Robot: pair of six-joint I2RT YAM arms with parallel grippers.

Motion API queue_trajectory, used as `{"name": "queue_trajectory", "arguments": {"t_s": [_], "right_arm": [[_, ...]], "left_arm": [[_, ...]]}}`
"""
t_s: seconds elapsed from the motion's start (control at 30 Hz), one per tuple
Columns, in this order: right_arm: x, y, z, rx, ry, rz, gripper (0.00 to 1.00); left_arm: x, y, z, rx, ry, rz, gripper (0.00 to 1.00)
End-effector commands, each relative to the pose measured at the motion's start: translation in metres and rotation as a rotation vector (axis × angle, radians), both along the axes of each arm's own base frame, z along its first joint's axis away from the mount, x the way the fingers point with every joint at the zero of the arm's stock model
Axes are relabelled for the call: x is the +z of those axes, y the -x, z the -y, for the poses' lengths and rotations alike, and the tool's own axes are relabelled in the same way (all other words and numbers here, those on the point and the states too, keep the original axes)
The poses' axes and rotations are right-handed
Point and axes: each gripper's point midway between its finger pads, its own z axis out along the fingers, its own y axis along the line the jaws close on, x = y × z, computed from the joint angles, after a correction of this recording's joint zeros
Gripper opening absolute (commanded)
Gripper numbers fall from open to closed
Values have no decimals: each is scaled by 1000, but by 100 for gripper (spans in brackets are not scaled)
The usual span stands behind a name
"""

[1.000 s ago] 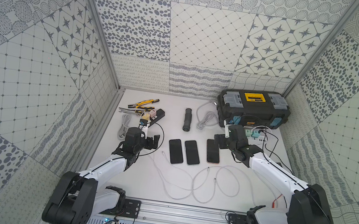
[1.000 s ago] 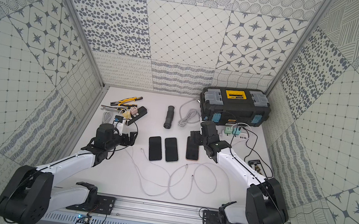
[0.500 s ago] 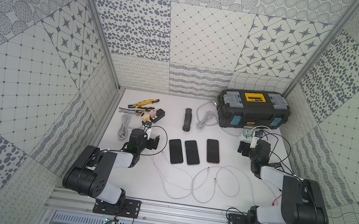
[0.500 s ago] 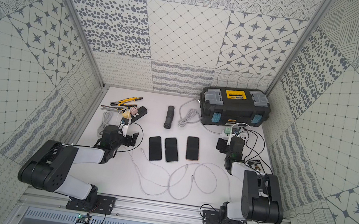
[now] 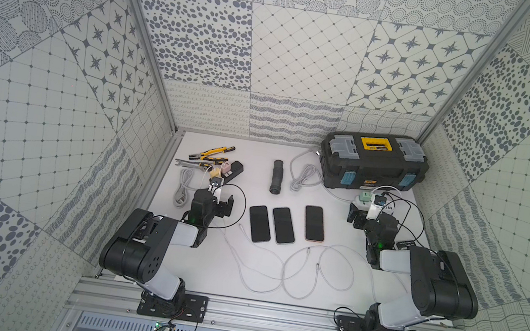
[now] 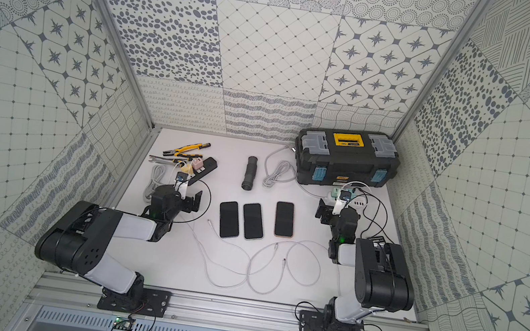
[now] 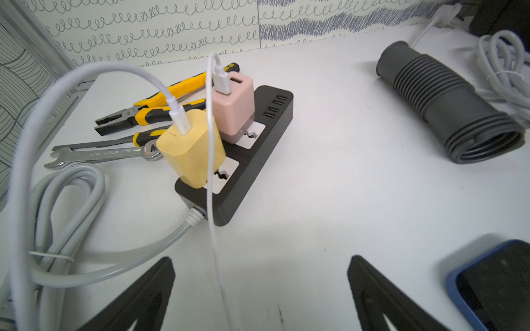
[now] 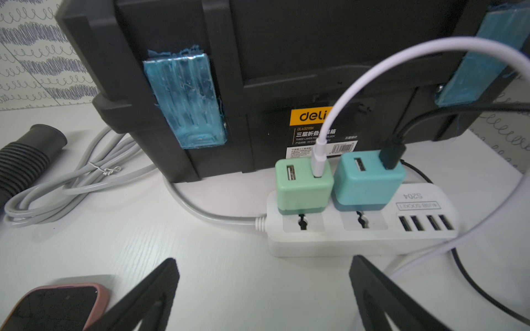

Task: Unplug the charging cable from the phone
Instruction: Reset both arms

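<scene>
White tabletop (image 5: 254,179) shows bare room beside phones (image 5: 283,225); left hand (image 7: 261,259) & right hand (image 8: 263,259) gape wide, holding nothing.

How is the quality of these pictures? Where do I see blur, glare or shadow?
Left wrist view: the thick white cable loop near the lens is blurred, and the dark phone in a blue case is soft. Right wrist view: the blue tape strip on the black plastic toolbox shows glare; the dark phone in a pink case is soft. Both top views: even light, faint shadows.
</scene>
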Motion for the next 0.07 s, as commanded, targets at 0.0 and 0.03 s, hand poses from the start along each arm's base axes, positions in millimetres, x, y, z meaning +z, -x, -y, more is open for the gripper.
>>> {"name": "queue_trajectory", "arguments": {"t_s": [0.0,0.03], "right_arm": [[13,-4,2,-15,-6,57,97],[12,-4,2,-14,-6,57,97]], "left_arm": [[16,-8,-4,12,-24,71,98],[16,-8,-4,13,-23,73,98]]}}
